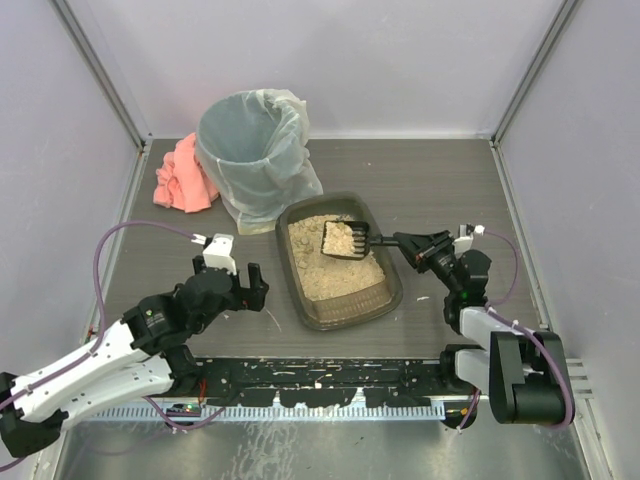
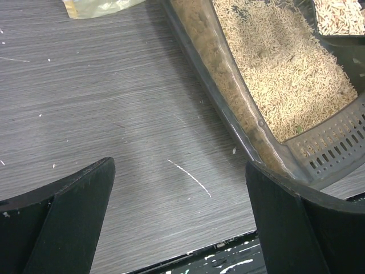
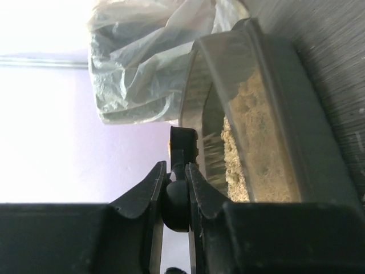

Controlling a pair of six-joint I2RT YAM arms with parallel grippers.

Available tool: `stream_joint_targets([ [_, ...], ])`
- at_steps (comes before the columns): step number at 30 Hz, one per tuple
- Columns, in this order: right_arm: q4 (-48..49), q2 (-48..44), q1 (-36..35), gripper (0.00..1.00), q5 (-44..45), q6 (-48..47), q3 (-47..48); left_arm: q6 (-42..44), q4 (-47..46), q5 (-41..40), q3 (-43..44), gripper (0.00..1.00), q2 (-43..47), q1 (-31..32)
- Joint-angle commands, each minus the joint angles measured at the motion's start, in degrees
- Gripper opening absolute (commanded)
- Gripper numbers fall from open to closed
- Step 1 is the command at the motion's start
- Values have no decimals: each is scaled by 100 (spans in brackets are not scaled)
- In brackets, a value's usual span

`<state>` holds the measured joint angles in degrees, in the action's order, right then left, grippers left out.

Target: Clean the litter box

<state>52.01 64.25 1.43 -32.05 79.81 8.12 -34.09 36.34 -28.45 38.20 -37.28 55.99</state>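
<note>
Gripping the scoop [image 1: 345, 240] by its handle, the right gripper [image 1: 400, 242] is clamped tight and holds the loaded scoop over the litter box [image 1: 345, 318], which sits mid-table [image 1: 450, 180]. The left gripper [image 1: 256, 288] hangs with its jaws wide apart over bare table just left of the box's near rim, not touching it. The bin [image 1: 250, 120] crowds the box's far-left corner; open table lies to the right.

Arms [image 1: 100, 358] white-and-black; purple cables [image 1: 99, 280]; white wrist blocks [image 1: 218, 250]; black curved gripper fingers [image 2: 74, 217].
</note>
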Motion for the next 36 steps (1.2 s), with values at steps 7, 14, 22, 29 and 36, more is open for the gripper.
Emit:
stream_joint_targets([
  [7,1031,88,-116,1,-439,46,197,-107,-140,-80,166,99,141,5],
  [14,873,32,-129,1,-533,-78,379,-113,-177,-67,161,99,133,6],
  [22,748,-193,-9,1,-371,71,259,-174,-184,-139,38,99,250,7],
  [29,714,-188,44,1,-341,134,150,-195,-178,-142,12,99,281,2],
  [36,545,-201,28,1,-337,165,193,-238,-218,-123,-39,99,313,6],
])
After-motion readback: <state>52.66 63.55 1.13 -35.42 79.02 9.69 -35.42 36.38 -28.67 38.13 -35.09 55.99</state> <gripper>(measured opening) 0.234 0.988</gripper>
